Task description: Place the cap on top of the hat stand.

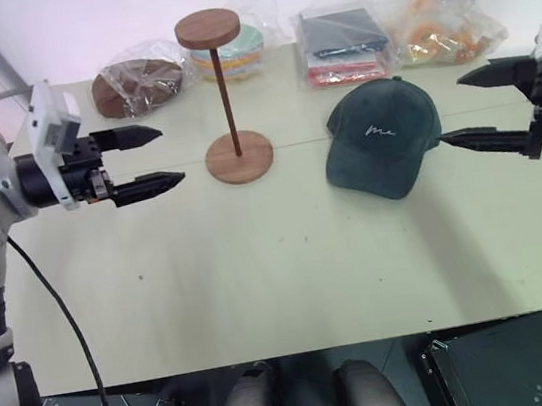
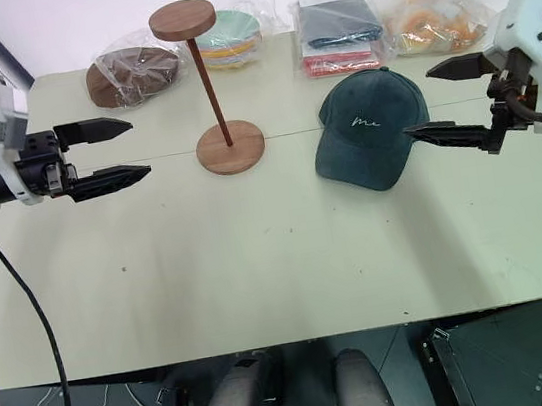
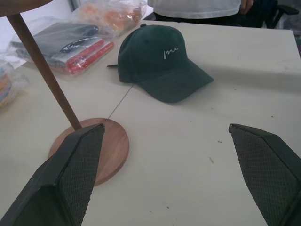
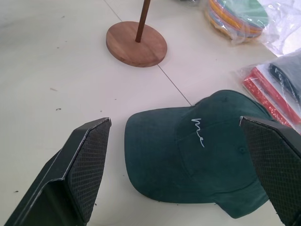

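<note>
**Cap on the table, both grippers spread wide on either side**

The dark green cap (image 1: 383,137) lies flat on the pale table (image 1: 262,285), brim toward the robot, its white cursive embroidery facing up. It sits to the right of the wooden hat stand (image 1: 225,88), near it but apart. The stand is upright on its round base, thin rod rising to a bare top disc.

The left gripper (image 1: 149,161) hangs above the table to the left of the stand's base, its two black fingers spread apart with nothing between them. The right gripper (image 2: 438,99) is just beside the cap's right edge, fingers also spread wide and empty; in the right wrist view the cap lies between and beyond them.

Along the far edge of the table lie clear plastic bags: one with a brown item (image 1: 138,85), one with stacked colourful discs (image 1: 230,55), one with dark and red folded goods (image 1: 342,44), one with orange contents (image 1: 438,28).

A person in a white top (image 3: 195,7) stands at the table's right end.
</note>
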Available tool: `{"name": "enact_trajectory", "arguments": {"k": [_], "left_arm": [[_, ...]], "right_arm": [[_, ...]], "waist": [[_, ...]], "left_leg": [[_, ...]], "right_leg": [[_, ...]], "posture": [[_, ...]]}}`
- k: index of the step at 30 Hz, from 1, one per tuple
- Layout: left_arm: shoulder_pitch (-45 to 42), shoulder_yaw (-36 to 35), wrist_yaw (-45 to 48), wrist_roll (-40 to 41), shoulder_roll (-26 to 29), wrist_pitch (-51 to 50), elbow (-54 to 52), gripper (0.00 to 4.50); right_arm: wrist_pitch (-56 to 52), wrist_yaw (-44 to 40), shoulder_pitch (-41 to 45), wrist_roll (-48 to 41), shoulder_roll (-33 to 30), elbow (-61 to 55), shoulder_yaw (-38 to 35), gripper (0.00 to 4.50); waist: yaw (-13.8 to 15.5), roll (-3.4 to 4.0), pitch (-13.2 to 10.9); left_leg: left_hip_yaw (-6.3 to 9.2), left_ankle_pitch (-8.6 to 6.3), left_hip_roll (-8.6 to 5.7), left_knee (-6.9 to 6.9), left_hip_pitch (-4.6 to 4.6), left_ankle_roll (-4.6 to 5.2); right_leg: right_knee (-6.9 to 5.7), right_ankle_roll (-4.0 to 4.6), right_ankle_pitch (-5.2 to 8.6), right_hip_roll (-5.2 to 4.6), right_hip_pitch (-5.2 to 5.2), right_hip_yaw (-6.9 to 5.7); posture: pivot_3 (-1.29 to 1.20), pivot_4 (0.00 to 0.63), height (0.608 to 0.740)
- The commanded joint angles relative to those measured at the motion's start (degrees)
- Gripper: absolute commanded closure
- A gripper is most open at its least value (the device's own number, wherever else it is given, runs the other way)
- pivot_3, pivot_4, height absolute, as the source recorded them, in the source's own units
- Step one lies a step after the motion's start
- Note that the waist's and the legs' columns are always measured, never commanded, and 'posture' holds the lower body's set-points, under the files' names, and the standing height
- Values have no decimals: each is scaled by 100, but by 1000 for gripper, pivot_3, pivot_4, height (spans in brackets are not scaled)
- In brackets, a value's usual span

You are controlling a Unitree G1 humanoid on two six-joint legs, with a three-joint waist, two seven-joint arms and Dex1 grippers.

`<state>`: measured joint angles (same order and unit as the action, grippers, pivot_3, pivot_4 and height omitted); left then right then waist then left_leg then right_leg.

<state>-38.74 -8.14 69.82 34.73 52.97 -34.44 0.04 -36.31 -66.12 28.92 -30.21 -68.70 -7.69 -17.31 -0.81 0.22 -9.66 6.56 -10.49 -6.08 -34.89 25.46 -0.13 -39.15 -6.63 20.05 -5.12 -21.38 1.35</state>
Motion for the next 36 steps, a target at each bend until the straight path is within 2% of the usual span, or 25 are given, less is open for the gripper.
{"name": "enact_trajectory", "arguments": {"k": [1,18,24,31,36], "left_arm": [[-142,-98,23,0,65,58,-45,55],[-123,-83,36,-17,61,52,-78,55],[126,-94,-152,24,-60,-14,-325,55],[506,-65,-414,7,-307,-11,-482,55],[661,-14,-571,-37,-470,30,-604,55]], "right_arm": [[18,36,5,-91,-88,-156,-293,0],[10,193,-106,-148,-34,-336,-320,0],[126,1188,-577,147,546,-1151,-381,0],[457,2503,-1595,1403,1074,-2343,164,0],[856,3095,-2008,2474,1167,-2565,770,0]], "waist": [[-1,0,0],[-3,0,0],[-1,-1,1],[21,-3,2],[9,-4,2]], "left_leg": [[0,0,0,0,0,0],[0,0,0,-2,0,0],[0,0,0,-4,0,0],[1,1,-1,-15,2,0],[2,1,-1,-15,1,0]], "right_leg": [[0,0,0,0,0,0],[-1,0,0,0,1,0],[-1,0,0,1,1,0],[-7,-1,0,1,2,0],[-10,-1,0,2,2,0]], "posture": [[0,150,740],[0,150,740],[0,150,740],[0,150,740],[0,150,740]]}}
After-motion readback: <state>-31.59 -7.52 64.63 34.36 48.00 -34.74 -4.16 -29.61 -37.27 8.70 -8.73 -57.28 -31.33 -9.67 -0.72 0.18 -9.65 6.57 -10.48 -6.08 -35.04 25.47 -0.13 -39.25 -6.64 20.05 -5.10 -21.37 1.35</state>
